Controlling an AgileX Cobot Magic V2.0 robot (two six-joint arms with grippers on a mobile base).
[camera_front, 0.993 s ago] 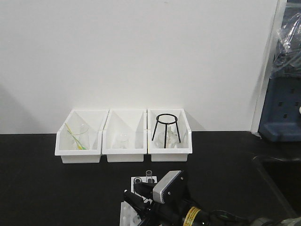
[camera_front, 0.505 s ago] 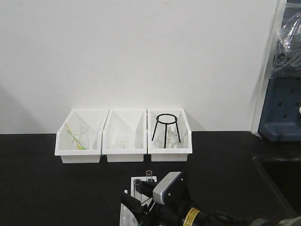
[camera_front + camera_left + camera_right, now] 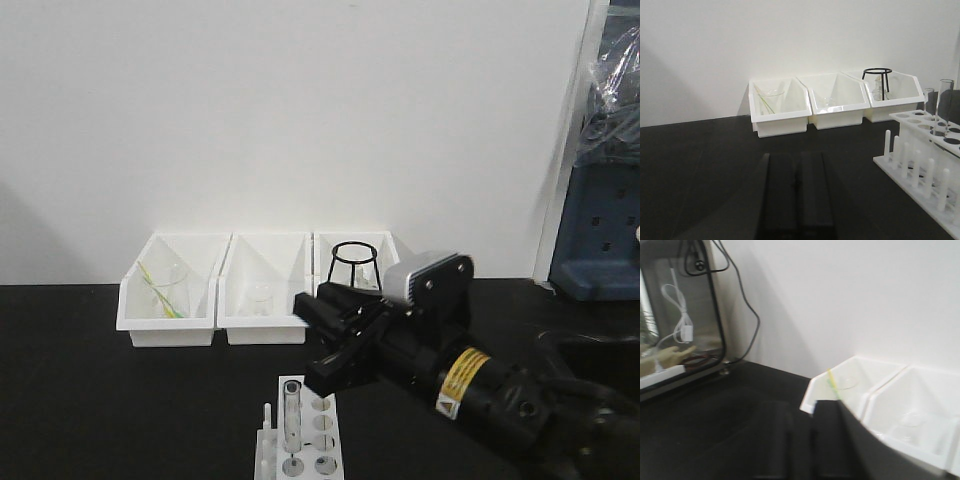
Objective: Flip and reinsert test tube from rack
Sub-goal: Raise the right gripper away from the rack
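The white rack (image 3: 318, 428) stands on the black table at the front centre. One clear test tube (image 3: 291, 414) stands upright in its left column. In the left wrist view the rack (image 3: 920, 150) is at the right with two upright tubes, a tall one (image 3: 943, 106) and a shorter one (image 3: 929, 100) behind it. My right gripper (image 3: 306, 342) hangs above the rack's far end, jaws slightly apart and empty; in its own view (image 3: 801, 407) nothing is between the fingers. My left gripper (image 3: 798, 157) is shut and empty, low over the table left of the rack.
Three white bins (image 3: 265, 300) stand in a row at the wall. The left bin holds a beaker (image 3: 165, 290) and the right bin holds a black ring stand (image 3: 355, 262). Blue equipment (image 3: 600, 230) is at the far right. A glass-fronted box (image 3: 680, 315) is to the left in the right wrist view.
My right gripper has risen from low over the rack and moved up and to the right. A tube now stands uncovered in the rack.
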